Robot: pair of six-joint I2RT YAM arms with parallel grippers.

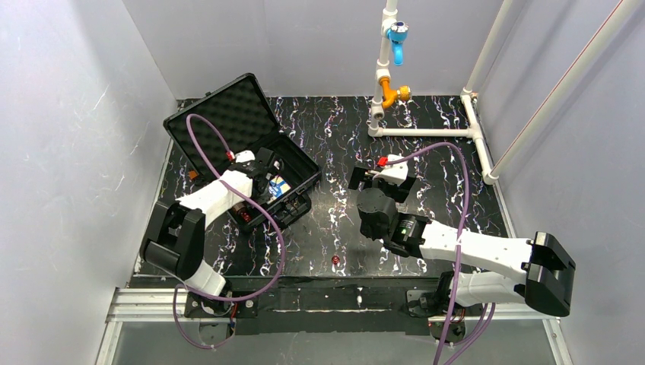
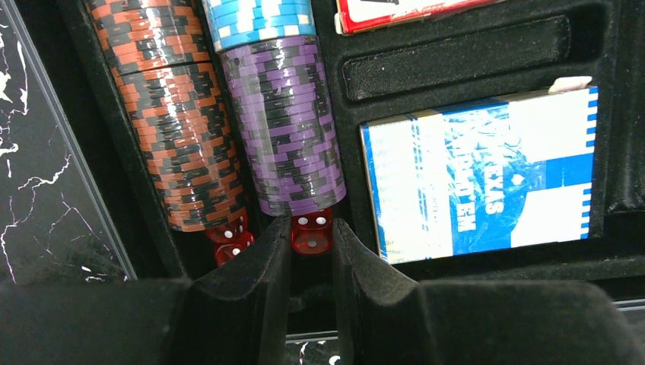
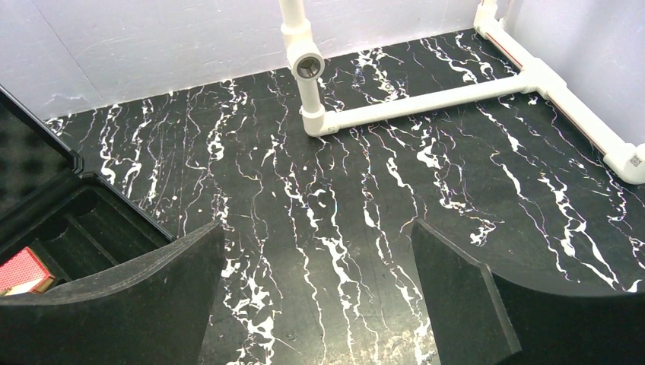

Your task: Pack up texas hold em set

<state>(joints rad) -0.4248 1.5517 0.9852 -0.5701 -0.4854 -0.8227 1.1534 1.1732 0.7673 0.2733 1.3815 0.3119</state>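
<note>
The black case point(image 1: 300, 163) lies open at the left, its foam-lined lid point(image 1: 224, 114) tilted back. Inside it my left gripper point(image 2: 311, 226) is shut on a small red die point(image 2: 312, 236) at the foot of the purple chip stack point(image 2: 285, 129). Two more red dice point(image 2: 230, 242) lie under the brown chip stack point(image 2: 179, 129). Above the purple chips is a blue chip stack point(image 2: 255, 19). The blue card box point(image 2: 479, 182) and the red card box point(image 2: 395, 11) sit in their slots. Another red die point(image 1: 335, 260) lies on the table. My right gripper point(image 3: 316, 228) hangs open and empty over the table.
A white pipe frame point(image 1: 426, 131) with blue and orange fittings stands at the back right, and its base pipes point(image 3: 411, 106) run along the table. Walls close in the table on the left, back and right. The case's corner point(image 3: 76, 171) is just left of my right gripper.
</note>
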